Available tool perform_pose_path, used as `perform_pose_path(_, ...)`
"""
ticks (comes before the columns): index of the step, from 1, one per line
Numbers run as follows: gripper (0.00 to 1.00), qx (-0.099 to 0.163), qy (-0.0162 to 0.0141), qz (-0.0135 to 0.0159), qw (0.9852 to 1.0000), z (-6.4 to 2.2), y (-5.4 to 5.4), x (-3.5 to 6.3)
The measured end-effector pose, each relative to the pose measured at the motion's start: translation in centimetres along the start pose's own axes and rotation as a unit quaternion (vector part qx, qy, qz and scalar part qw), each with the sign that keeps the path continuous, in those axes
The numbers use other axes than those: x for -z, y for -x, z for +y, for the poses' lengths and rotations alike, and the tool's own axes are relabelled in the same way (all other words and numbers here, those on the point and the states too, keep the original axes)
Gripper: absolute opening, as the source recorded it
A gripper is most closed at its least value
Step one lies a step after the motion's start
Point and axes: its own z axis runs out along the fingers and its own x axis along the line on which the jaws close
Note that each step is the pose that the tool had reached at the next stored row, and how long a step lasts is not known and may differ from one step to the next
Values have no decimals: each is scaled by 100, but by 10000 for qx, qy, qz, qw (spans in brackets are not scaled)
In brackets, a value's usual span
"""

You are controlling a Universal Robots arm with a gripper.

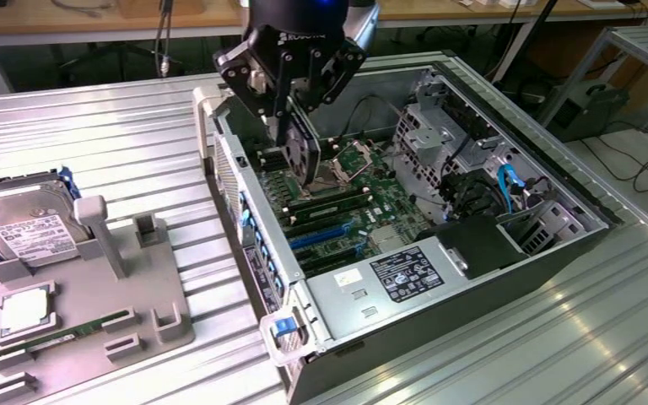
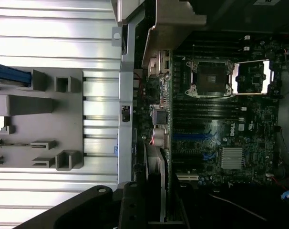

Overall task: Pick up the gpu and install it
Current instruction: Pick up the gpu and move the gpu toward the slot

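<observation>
Dark circuit card in the jaws: your gripper (image 1: 288, 118) is closed narrowly on the top edge of the gpu (image 1: 299, 152), which hangs upright inside the open computer case (image 1: 549, 181), over the far part of the motherboard (image 1: 386, 202). It sits close to the case wall on the exterior view's left. From that view I cannot tell whether its lower edge is touching the board or is just above it.

The step in hand, as I judge it, is lining the card up with its slot and seating it. In the wrist view the pale strip (image 2: 155, 171) is the case's rear wall, and the card's metal bracket is at the top, well away from the blue slots (image 2: 194, 137). Use that view to set the card's bottom edge parallel to the slot you mean to fill, and check that the bracket end meets the rear opening rather than riding on the metal lip.

Hold the card plumb. Any tilt would probably catch one corner first and lever the card in your grip. Descend slowly and straight, and press only once both ends sit in the slot. Stay off the open processor socket (image 2: 209, 78) on the far side.

On the counter (image 1: 110, 126), the grey fixture (image 1: 88, 304) at the exterior view's left holds the hard drive (image 1: 20, 228), well apart from your work.
</observation>
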Motion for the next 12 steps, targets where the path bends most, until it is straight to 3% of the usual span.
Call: perform_pose_path(12, 28, 0, 0, 0, 10000, -4, 289, -6)
